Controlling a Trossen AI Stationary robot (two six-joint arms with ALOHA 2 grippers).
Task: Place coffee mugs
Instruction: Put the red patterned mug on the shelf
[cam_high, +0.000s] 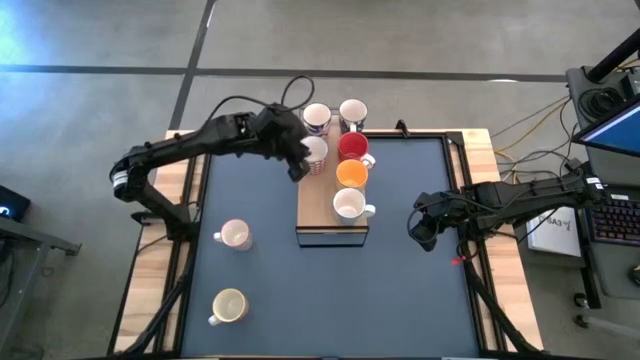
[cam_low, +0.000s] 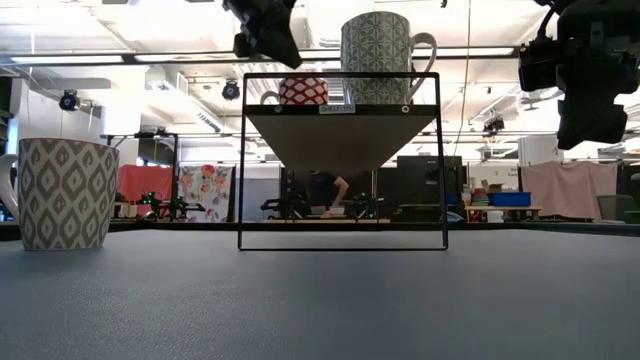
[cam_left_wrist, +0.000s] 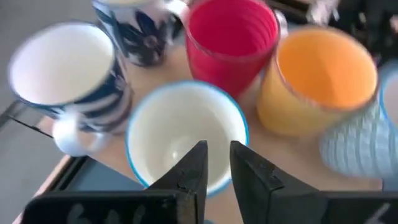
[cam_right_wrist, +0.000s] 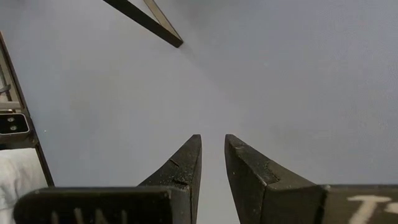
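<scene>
The white mug (cam_left_wrist: 186, 140) stands upright on the rack (cam_high: 320, 212), on its left side, second from the far end. Right beside it are the red mug (cam_left_wrist: 231, 40) and the orange mug (cam_left_wrist: 320, 84), with a dark-banded mug (cam_left_wrist: 71, 81) on its other side, so the row is tight. My left gripper (cam_left_wrist: 216, 165) hangs just over the white mug's near rim. Its fingers are nearly together and hold nothing, and the wrist view shows no rim between them. I judge the mug is already set down and the narrow fingers are what let me work between neighbours. A pale mug (cam_high: 350, 206) sits at the rack's near end. Two more mugs (cam_high: 234, 235) wait on the desk (cam_high: 410, 290) to the left, not yet placed. My right gripper (cam_right_wrist: 211, 158) waits above bare desk right of the rack, fingers close together and empty.
</scene>
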